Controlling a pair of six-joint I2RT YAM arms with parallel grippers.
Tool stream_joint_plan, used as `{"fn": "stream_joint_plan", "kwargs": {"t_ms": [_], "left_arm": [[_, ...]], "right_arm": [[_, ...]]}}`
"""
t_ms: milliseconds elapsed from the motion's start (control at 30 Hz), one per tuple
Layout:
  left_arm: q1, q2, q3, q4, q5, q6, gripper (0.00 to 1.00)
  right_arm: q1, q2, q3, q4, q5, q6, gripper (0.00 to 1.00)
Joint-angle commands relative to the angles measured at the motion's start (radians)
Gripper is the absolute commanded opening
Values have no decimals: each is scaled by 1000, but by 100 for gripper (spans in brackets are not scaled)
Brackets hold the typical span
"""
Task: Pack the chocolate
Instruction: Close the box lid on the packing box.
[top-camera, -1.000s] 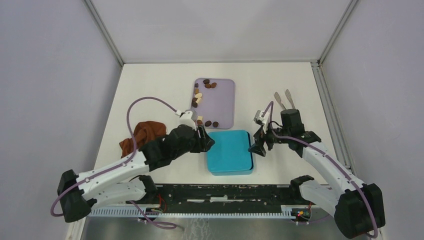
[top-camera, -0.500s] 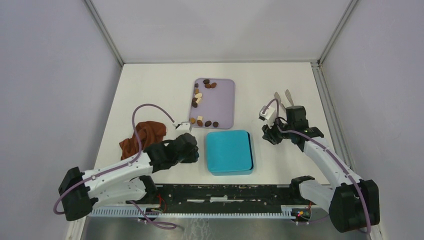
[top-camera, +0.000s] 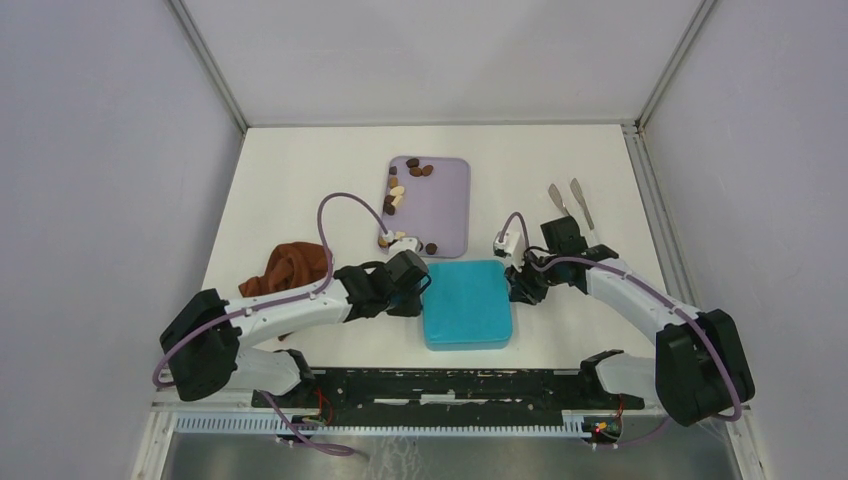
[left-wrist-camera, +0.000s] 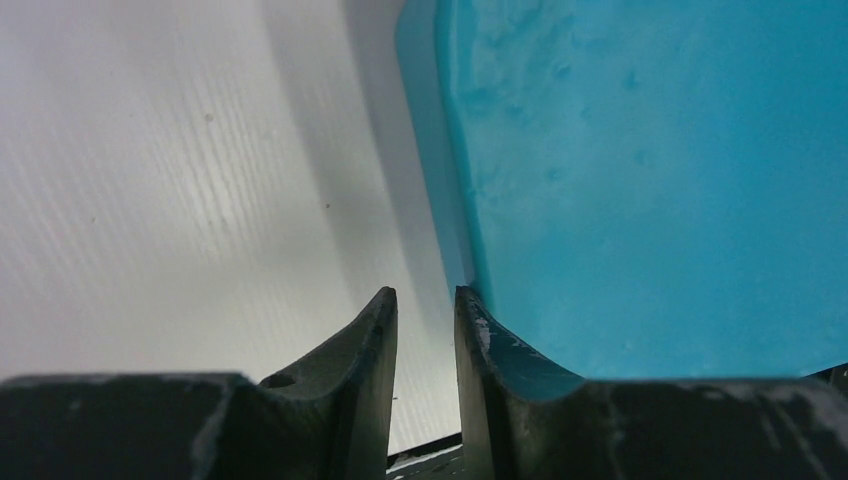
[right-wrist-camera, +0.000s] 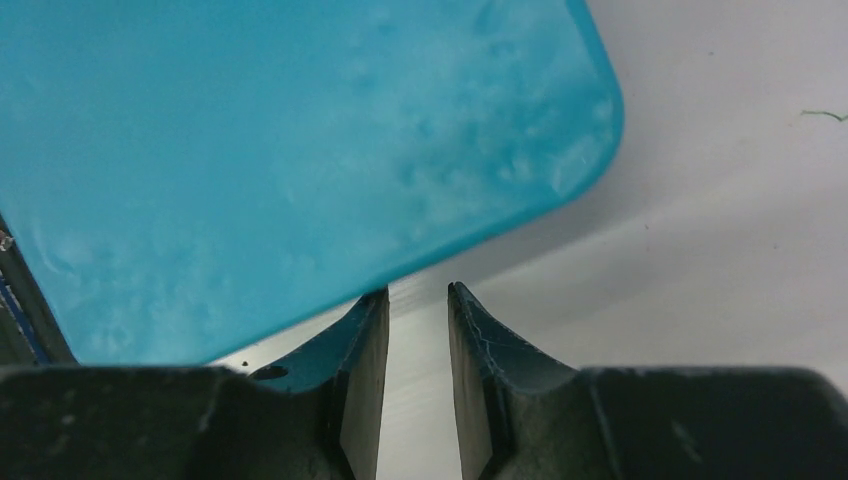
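The chocolate (top-camera: 398, 198), small dark, mid-brown and cream pieces, lies scattered on the lavender tray (top-camera: 448, 205) behind the teal box. The teal box (top-camera: 468, 305) lies with its lid down. My left gripper (top-camera: 420, 290) sits low at the box's left edge. In the left wrist view this gripper (left-wrist-camera: 425, 292) is shut to a narrow slit with nothing in it, its right finger against the box (left-wrist-camera: 650, 180). My right gripper (top-camera: 517, 288) is at the box's right edge. The right wrist view shows it (right-wrist-camera: 418, 288) shut to a slit, empty, beside a box corner (right-wrist-camera: 300, 150).
A reddish-brown cloth (top-camera: 290, 268) lies crumpled behind the left arm. Two metal utensils (top-camera: 570, 200) rest on the table at the right, behind the right arm. The arm bases and a black rail (top-camera: 440, 385) run along the near edge.
Both grippers came in to the box's sides, the left one moving right and the right one moving left and nearer. The teal box has shifted slightly to the right.
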Motion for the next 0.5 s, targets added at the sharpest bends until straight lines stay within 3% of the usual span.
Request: {"fn": "stream_joint_plan", "kwargs": {"t_ms": [0, 167, 333, 467], "left_arm": [[-5, 56, 94, 85, 30, 66, 34], [-5, 120, 136, 88, 33, 86, 34], [-5, 117, 138, 54, -15, 78, 35], [-4, 96, 128, 37, -35, 75, 37]], "right_arm": [[16, 22, 63, -11, -99, -3, 33], [21, 32, 67, -21, -114, -9, 34], [10, -19, 69, -10, 138, 2, 37], [-25, -120, 83, -16, 269, -36, 47]]}}
